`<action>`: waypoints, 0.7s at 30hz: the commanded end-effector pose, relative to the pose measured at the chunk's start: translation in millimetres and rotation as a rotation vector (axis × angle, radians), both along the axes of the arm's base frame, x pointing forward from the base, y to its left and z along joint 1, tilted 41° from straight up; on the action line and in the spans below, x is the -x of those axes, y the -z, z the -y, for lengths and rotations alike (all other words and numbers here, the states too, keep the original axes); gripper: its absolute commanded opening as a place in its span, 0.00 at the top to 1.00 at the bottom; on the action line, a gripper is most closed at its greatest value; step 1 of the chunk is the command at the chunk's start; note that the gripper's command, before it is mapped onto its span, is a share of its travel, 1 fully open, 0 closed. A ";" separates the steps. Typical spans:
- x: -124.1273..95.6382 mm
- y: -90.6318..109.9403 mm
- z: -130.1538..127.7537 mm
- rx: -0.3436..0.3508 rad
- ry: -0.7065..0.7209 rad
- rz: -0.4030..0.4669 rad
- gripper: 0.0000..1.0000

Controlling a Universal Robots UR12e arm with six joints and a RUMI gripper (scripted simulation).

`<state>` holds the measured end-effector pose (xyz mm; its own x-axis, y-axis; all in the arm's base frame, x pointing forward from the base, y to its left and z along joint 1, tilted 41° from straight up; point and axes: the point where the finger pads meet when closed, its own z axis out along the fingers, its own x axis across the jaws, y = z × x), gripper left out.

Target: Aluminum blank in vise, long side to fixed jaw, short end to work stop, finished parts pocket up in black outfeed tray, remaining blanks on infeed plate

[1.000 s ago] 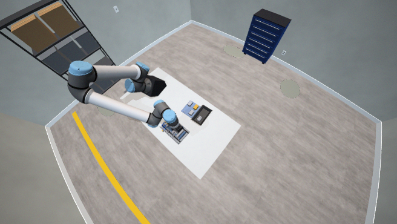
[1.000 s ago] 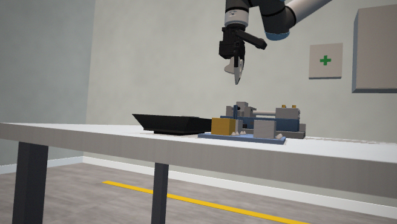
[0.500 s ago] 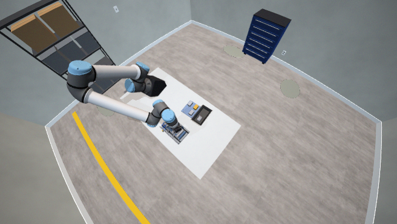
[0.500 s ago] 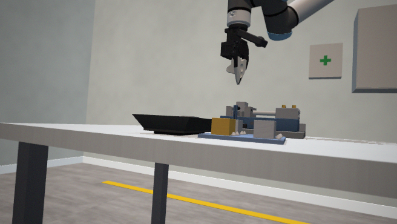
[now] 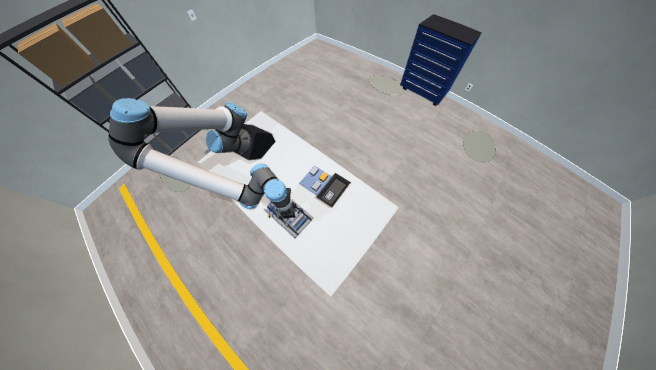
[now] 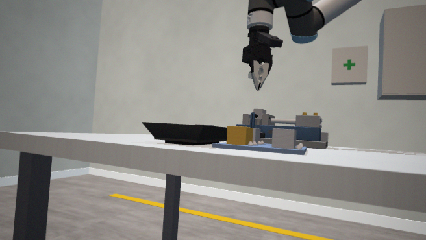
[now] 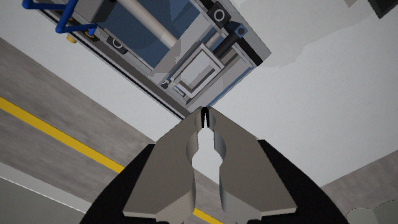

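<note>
The gray-and-black two-jaw gripper [image 5: 287, 213] [image 6: 258, 89] [image 7: 205, 108] points down over the gray-and-blue metal vise [image 5: 303, 221] [image 6: 276, 127] [image 7: 183, 16], well clear above it, with its fingertips together and nothing between them. Below the fingers, a gray rectangular block with a pocket [image 7: 212, 55] sits at the vise, the rod and bars crowding around it. Off to the side of the fingers, the blue infeed plate [image 5: 306, 182] [image 6: 260, 148] carries two gray blanks [image 5: 314, 171] [image 6: 284, 138] and a yellow brass blank [image 5: 323, 176] [image 6: 239, 135]; beside it, the black outfeed tray [image 5: 345, 183] [image 6: 182, 133] holds another pocketed part [image 5: 329, 195]. The arm hides part of the vise from above; whether the block below touches either jaw is unclear.

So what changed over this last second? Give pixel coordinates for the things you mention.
In the exterior view, the tool [image 5: 289, 213] [image 6: 258, 89] [image 7: 205, 108] edged right and turned, showing more of its fingers' broad faces. Nothing was visibly grasped or released. The brass blank [image 5: 323, 176] [image 6: 239, 135], tray [image 5: 345, 179] [image 6: 182, 133] [image 7: 382, 7] and vise [image 5: 298, 227] [image 6: 310, 133] [image 7: 185, 15] stayed put.
</note>
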<state>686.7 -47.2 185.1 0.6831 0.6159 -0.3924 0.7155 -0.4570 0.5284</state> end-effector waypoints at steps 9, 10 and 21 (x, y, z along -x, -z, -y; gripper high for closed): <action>4.8 -0.1 0.4 -0.054 0.301 0.249 1.00; 4.8 -0.1 0.4 -0.054 0.301 0.249 1.00; 8.4 -0.8 2.4 -0.103 0.554 0.465 1.00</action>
<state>679.0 -49.4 185.0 0.9726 0.2322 -0.0103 0.1815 -0.7311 0.6577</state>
